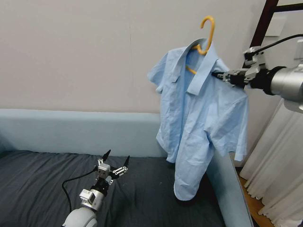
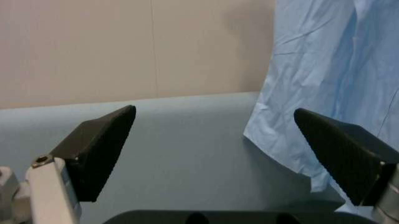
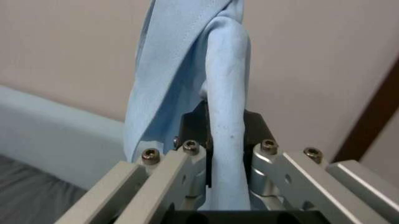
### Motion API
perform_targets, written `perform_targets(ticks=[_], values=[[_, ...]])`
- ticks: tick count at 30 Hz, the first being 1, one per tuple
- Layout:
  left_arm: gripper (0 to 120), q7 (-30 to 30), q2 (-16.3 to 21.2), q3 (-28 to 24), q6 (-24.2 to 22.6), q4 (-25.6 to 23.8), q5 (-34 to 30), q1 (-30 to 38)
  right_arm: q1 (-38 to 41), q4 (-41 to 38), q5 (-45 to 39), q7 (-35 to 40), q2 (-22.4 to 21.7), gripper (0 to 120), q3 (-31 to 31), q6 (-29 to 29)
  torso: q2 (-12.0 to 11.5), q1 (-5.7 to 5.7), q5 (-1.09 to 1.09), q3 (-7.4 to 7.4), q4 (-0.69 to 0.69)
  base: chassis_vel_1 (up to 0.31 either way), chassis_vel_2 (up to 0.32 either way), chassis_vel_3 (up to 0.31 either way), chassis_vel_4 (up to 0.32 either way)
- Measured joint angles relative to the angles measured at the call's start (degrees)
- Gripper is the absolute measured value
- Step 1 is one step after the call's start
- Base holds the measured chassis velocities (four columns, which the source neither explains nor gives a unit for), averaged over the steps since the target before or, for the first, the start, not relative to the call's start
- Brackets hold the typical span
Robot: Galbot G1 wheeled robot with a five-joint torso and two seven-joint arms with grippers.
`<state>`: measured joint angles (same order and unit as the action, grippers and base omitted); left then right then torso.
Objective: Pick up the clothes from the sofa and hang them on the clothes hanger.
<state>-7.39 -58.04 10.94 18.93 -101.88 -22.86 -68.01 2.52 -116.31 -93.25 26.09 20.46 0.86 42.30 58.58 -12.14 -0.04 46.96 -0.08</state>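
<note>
A light blue short-sleeved shirt (image 1: 201, 118) hangs in the air on a yellow hanger (image 1: 205, 35), its hem reaching down to the sofa's right end. My right gripper (image 1: 218, 74) is shut on the shirt's shoulder by the collar; in the right wrist view the fabric (image 3: 224, 93) is pinched between the fingers. My left gripper (image 1: 113, 163) stands open well above the dark seat (image 1: 42, 184). In the left wrist view its two black pads (image 2: 100, 149) are wide apart, and the shirt's edge (image 2: 311, 93) hangs beyond them.
The sofa has a pale blue backrest (image 1: 71, 130) and a right armrest (image 1: 227, 184). A plain wall rises behind. A dark wooden frame (image 1: 262, 26) and white curtains (image 1: 274, 170) stand at the right.
</note>
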Motion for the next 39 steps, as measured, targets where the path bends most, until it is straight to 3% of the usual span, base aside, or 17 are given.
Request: perform_targets(ticks=[11,18,25,33,39], values=[[100,-0.3,0.2,-1.2,0.4,1.4,-0.1,1.7,-0.3,-1.1,0.4,8.6,-5.2,7,0.5,-0.8,0.0,0.0,0.0,0.0,0.01,0.0,0.0,0.0,0.0],[100,-0.3,-0.9,-1.7,0.9,1.2,-0.3,3.0,1.2,1.6,1.6,17.8,-7.5,7,4.4,-5.0,0.0,0.0,-0.01,0.0,-0.01,0.0,0.0,0.0,0.0],[100,-0.5,-0.8,-0.8,1.1,-0.5,-0.3,1.7,3.5,10.2,9.7,21.7,-2.3,7,10.3,-8.1,0.0,-0.01,0.0,0.01,0.02,0.0,0.0,0.0,0.0],[100,-2.4,1.5,1.8,1.3,-2.2,-0.3,0.3,16.4,24.7,16.3,25.2,7.7,7,23.6,-10.1,0.0,-0.01,-0.02,0.02,0.03,0.0,0.0,0.0,0.0],[100,-2.6,1.2,2.1,1.4,-2.3,-0.3,0.1,21.6,29.6,17.2,26.5,11.8,7,28.7,-10.5,0.0,-0.01,-0.02,0.02,0.01,0.0,0.0,0.0,0.0]])
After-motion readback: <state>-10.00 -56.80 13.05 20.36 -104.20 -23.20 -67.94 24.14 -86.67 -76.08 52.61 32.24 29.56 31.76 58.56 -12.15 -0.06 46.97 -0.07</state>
